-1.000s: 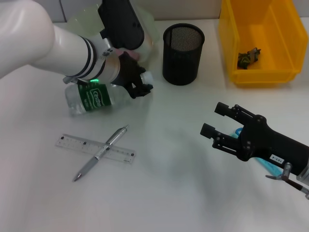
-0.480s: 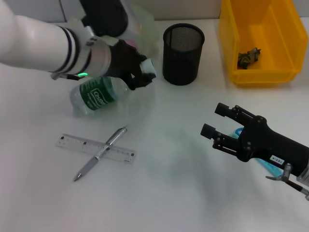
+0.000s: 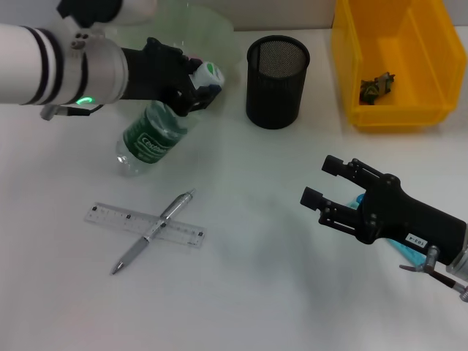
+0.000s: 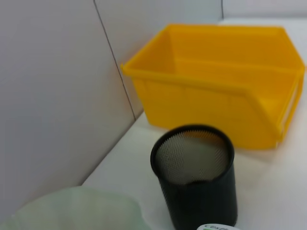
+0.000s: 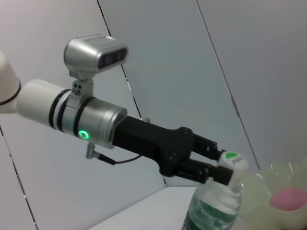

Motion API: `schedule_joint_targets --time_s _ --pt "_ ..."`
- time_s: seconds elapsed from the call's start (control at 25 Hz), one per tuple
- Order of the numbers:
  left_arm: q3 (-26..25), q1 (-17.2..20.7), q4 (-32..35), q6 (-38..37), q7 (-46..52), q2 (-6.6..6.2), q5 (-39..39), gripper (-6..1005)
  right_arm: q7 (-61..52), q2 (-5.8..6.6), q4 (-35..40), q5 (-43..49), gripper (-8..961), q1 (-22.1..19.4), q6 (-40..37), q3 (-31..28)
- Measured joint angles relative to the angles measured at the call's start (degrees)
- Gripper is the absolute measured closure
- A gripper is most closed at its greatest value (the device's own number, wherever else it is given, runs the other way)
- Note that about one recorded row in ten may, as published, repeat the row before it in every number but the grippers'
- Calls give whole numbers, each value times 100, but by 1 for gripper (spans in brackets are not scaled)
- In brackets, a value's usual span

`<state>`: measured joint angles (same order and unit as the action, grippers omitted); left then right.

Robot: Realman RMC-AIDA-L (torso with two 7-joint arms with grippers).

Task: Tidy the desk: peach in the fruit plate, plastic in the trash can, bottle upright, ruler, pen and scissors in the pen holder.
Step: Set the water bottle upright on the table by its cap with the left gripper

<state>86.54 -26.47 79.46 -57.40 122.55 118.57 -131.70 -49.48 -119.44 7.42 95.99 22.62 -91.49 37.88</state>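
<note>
My left gripper point(image 3: 196, 86) is shut on the neck of a clear bottle point(image 3: 152, 137) with a green label and white cap, tilted with its base on the table. The right wrist view shows the same left gripper point(image 5: 218, 165) holding the bottle point(image 5: 211, 211) near upright. A pale green fruit plate point(image 5: 280, 184) holds a pink peach point(image 5: 288, 197). The black mesh pen holder point(image 3: 276, 82) stands at the back middle. A clear ruler point(image 3: 142, 224) lies under a silver pen point(image 3: 152, 231) at the front left. My right gripper point(image 3: 322, 184) hovers open at the right, over blue-handled scissors point(image 3: 402, 248).
A yellow bin point(image 3: 398, 62) at the back right holds a dark crumpled piece point(image 3: 376, 86). The fruit plate point(image 3: 197, 22) lies behind my left arm. A grey wall runs along the table's far edge.
My left gripper has lifted the bottle's neck up and back, swinging the bottle from lying flat to steeply tilted on its base. The right arm has barely moved.
</note>
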Motion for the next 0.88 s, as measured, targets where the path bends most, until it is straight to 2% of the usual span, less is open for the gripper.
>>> schedule_joint_targets --time_s 0.64,0.88 --pt "-508 457 132 -38 -282 -6 970 562 0 -9 -78 9 136 6 86 7" --pt "-592 528 128 -40 -359 -6 1082 562 0 -9 -83 15 136 6 88 9"
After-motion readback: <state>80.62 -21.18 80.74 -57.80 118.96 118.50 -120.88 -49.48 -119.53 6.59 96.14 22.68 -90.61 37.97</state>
